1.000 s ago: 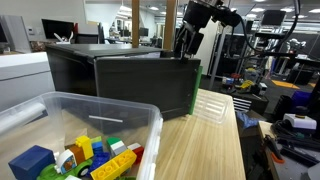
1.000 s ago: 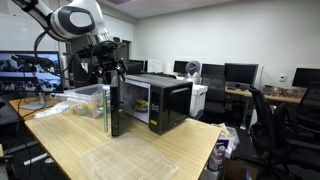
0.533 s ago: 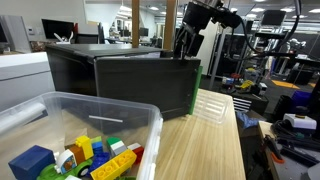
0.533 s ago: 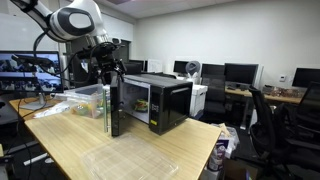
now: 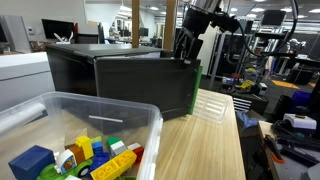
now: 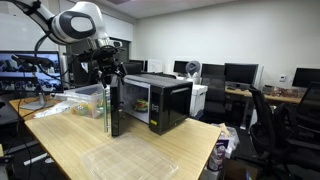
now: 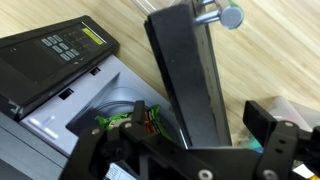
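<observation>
Wrist view: caught the gripper (image 7: 180, 135) spread wide over the top edge of the microwave door (image 7: 190, 80), one finger to each side of it, clamped on nothing (touching the door or not, could not tell). Saw that door standing open from the microwave (image 6: 165, 100) in both exterior views, on the wooden table (image 6: 60, 140). Found the keypad (image 7: 60, 45) and glass turntable (image 7: 130, 105) just beside the door. Noted a clear bin (image 5: 105, 105) of coloured blocks (image 5: 85, 150) well apart from the gripper
</observation>
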`<state>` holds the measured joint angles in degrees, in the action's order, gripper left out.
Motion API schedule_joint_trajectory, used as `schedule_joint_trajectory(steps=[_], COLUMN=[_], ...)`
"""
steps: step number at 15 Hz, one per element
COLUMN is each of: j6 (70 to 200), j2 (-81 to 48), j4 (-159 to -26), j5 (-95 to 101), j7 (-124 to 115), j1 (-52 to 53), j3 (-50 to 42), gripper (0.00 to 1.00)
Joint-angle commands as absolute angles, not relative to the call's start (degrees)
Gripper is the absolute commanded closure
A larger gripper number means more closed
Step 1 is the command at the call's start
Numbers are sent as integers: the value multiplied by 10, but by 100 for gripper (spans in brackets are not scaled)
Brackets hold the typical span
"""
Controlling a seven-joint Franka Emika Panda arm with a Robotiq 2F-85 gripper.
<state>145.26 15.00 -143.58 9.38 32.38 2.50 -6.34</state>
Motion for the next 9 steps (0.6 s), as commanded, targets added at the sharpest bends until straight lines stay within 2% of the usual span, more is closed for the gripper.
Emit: schedule_joint_trajectory(steps=[1, 2, 3, 6, 7, 8, 9], j6=[1473, 1476, 1478, 1484, 1483, 1483, 1485], j2=[140, 139, 137, 136, 135, 140, 144], j4=[-1437, -1438, -1438, -1438, -1439, -1442, -1447], j5=[87, 87, 88, 90, 91, 94, 99], j7=[323, 323, 322, 322, 323, 323, 322], j1=[21, 21, 21, 20, 20, 21, 21], j3=[-64, -64, -63, -63, -62, -59, -57], gripper=[10, 33, 35, 57, 75, 60, 62])
